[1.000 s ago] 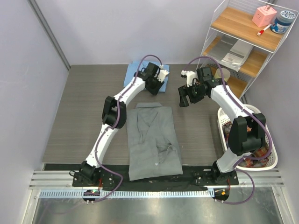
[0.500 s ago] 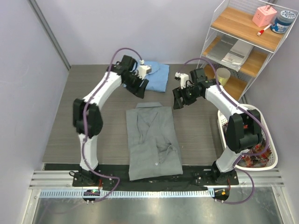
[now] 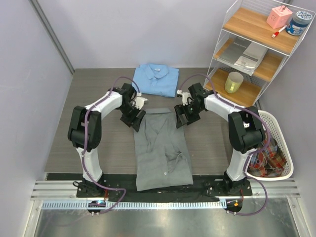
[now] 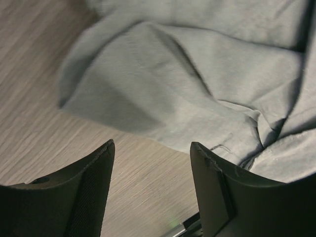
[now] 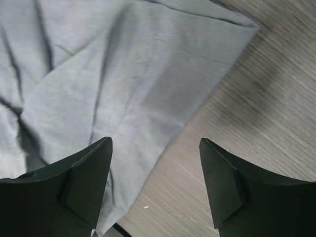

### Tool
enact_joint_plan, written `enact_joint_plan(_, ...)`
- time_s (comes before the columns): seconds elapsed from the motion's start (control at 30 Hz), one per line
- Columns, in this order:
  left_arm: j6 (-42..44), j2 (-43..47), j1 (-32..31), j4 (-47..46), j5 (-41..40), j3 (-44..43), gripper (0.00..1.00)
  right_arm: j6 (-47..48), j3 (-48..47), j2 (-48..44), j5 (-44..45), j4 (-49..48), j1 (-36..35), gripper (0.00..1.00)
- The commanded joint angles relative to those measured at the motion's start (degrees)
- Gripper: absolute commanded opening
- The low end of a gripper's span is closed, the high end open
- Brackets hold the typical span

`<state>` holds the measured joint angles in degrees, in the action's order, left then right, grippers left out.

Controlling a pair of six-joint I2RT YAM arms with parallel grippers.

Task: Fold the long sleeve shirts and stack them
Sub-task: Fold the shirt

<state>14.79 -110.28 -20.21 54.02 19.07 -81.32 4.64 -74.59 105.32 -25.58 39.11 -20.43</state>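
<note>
Left fingers (image 4: 84, 197) apart, grey shirt (image 4: 197, 84) corner just ahead | right fingers (image 5: 84, 187) same

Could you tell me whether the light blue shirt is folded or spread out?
Folded: the light blue shirt lies as a compact rectangle, collar on top, with no sleeves showing.
</note>
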Motion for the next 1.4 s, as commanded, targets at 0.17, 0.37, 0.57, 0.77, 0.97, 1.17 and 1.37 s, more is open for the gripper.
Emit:
enact_joint_plan(0.17, -4.9, -4.1, 8.4, -6.1, 15.1, -1.4, 0.58, -4.5, 0.1, 4.8, 1.0, -6.9, 1.2, 0.77)
enact_joint_plan(0.37, -8.5, -9.4, 9.7, -8.2, 21.0, -6.9, 0.31, -7.7, -2.1, 9.7, -2.8, -11.3, 2.8, 0.59)
enact_joint_plan(0.57, -10.0, -13.6, 11.9, -8.1, 20.0, -15.3, 0.01, -8.8, -8.1, 15.3, -4.3, -12.8, 4.6, 0.06)
enact_joint_plan(0.77, -11.5, -15.4, 13.8, -9.3, 18.6, -20.9, 0.0, -8.5, -15.1, 17.6, -3.5, -13.6, 5.6, 0.01)
enact_joint_plan(0.97, -7.5, -8.7, 15.1, -6.0, 20.1, -16.8, 0.42, -5.5, -16.6, 10.3, -6.4, -6.5, 6.7, 0.51)
enact_joint_plan(1.17, 7.3, 3.4, 15.0, 5.2, 28.6, -8.2, 0.54, 0.1, -6.7, -3.2, -14.4, 0.8, 7.0, 0.68)
enact_joint_plan(1.37, 15.4, 7.2, 7.6, 1.4, 33.1, -0.7, 0.61, 15.9, -0.4, -7.9, -21.4, 13.3, 6.6, 0.76)
